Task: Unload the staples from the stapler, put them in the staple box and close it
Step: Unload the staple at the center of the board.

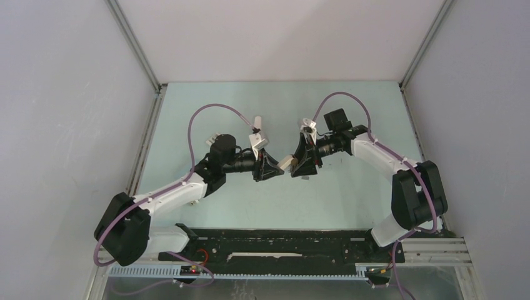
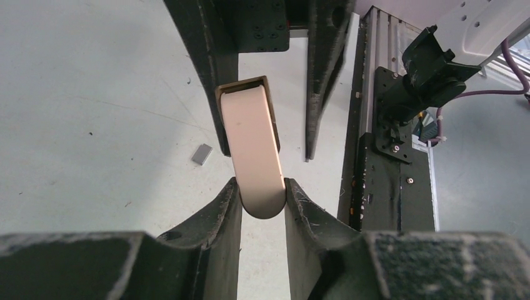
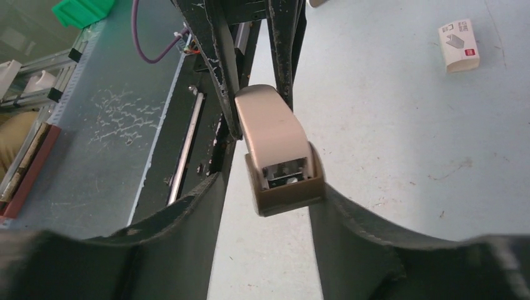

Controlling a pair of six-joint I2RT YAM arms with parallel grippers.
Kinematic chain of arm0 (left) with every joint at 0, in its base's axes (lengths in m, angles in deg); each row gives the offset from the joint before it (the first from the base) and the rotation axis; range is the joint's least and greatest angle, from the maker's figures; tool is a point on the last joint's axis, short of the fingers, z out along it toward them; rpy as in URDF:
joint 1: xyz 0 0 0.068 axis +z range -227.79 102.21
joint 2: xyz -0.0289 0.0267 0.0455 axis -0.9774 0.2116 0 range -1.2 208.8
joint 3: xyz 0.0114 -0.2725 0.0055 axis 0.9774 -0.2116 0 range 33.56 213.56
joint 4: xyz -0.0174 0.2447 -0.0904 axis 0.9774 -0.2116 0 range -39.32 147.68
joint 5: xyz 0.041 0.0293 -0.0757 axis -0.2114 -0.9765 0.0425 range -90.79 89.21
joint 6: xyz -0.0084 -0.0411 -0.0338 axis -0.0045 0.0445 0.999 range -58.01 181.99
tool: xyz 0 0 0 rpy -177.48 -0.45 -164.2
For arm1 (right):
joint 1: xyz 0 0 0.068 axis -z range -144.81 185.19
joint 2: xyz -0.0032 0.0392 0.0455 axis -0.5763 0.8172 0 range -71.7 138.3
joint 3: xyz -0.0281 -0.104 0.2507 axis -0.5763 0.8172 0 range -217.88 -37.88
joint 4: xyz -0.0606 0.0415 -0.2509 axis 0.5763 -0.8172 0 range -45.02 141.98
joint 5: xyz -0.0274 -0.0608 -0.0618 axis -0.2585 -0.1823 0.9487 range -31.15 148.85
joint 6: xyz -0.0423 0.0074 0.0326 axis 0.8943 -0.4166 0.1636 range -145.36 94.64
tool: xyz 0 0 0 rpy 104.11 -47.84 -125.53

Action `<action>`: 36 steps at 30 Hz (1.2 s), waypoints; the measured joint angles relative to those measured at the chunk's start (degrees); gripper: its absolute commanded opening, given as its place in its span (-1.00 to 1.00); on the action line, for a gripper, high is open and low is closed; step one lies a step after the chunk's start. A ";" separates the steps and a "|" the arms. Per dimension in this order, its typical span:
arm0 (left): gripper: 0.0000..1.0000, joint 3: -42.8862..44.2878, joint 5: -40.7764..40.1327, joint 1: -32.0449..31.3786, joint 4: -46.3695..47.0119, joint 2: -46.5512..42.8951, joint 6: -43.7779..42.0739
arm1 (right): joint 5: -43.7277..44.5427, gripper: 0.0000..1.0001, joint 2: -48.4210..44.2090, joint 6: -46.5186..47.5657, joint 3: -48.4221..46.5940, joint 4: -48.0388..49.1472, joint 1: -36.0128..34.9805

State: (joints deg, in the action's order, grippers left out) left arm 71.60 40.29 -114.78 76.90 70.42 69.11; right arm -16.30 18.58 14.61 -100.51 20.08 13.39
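The small grey-beige stapler (image 2: 253,144) hangs above the table between the two arms. My left gripper (image 2: 261,187) is shut on its rounded rear end, one finger on each side. My right gripper (image 3: 270,184) is open and straddles the stapler's (image 3: 275,134) square front end; there is a clear gap on the near side, while the far finger sits close against the corner. Metal shows inside the stapler's front opening. A short grey strip of staples (image 2: 202,154) lies on the table below. From above, the stapler (image 1: 287,164) bridges the left gripper (image 1: 275,169) and the right gripper (image 1: 299,164).
A small white printed box (image 3: 459,45) lies on the table beyond the grippers. The black base rail (image 2: 387,144) runs along the table's near edge. A green bin (image 3: 81,9) sits off the table. White walls close in the table on three sides.
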 measured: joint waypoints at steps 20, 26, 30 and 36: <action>-1.00 1.86 -3.45 0.00 -2.93 3.32 -9.20 | 14.47 -0.86 0.13 11.41 -3.78 -8.55 0.81; -0.99 6.14 -4.26 -0.02 -5.84 9.79 -12.02 | 24.85 -0.88 0.13 16.37 -3.78 -10.32 0.92; -1.00 7.32 -4.57 -0.13 -6.10 11.26 -13.14 | 27.41 -0.90 0.13 18.34 -3.78 -11.02 1.38; -1.00 8.50 -5.14 -0.17 -6.86 13.35 -13.88 | 31.41 -0.91 0.13 20.02 -3.78 -11.17 1.49</action>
State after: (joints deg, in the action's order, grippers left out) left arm 80.10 35.15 -114.95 70.04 83.77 55.23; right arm 15.10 18.71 34.63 -104.29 8.91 14.88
